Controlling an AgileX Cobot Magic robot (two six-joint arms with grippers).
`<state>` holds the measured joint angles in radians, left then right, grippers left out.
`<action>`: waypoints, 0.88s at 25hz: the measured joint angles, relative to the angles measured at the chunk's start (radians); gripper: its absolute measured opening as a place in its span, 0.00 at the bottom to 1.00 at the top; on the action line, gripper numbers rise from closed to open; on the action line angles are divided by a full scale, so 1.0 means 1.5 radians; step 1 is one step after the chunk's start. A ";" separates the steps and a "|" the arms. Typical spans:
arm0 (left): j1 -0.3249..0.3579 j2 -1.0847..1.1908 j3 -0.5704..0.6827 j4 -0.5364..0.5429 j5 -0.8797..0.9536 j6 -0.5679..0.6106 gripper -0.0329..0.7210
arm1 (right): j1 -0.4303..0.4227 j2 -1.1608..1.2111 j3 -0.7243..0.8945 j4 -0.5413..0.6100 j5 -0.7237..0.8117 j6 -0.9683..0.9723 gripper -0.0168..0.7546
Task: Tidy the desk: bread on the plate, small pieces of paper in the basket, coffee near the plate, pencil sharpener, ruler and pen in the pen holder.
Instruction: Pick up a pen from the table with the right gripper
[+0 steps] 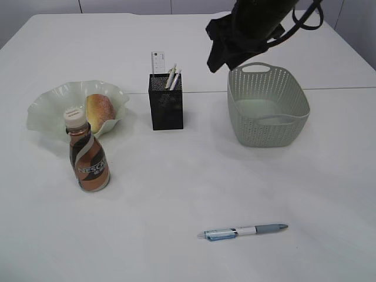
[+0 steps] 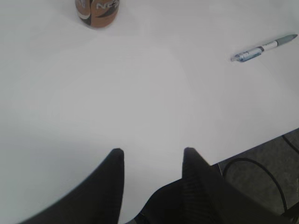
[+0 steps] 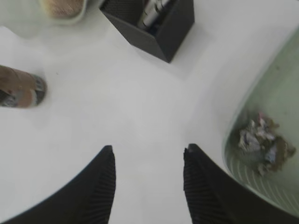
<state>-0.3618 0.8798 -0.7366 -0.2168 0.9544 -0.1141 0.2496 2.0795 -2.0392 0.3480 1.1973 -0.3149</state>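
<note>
Hovering empty with jaws parted, the right claw (image 3: 148, 156) hangs beside the basket (image 3: 261, 116); left claw (image 2: 152, 156) likewise parted.

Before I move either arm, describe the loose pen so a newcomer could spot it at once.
On the white table, look toward the near edge, in front of the black mesh pen holder and the grey-green perforated basket. The blue-and-grey click pen lies flat there alone, the only writing tool outside the holder.

The brown plastic coffee bottle with a cream cap (image 1: 88, 154) carries a dark label reading "NESCAFE" in pale letters, partly wrapped round its curve. In the left wrist view only the letters "NE" show. Nothing else bears legible text.
</note>
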 joint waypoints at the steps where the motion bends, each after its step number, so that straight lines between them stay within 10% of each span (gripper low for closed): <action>1: 0.000 0.000 0.000 0.000 -0.004 0.000 0.45 | 0.001 -0.014 0.024 -0.021 0.002 0.005 0.48; 13: 0.000 0.000 0.000 0.000 -0.005 0.000 0.45 | 0.062 -0.223 0.435 -0.091 -0.049 -0.171 0.48; 22: 0.000 0.000 0.000 0.000 -0.005 0.000 0.45 | 0.157 -0.220 0.498 -0.109 -0.098 -0.522 0.48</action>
<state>-0.3618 0.8798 -0.7366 -0.2165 0.9470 -0.1141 0.4843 1.7494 -1.2920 0.1847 1.0501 -1.0986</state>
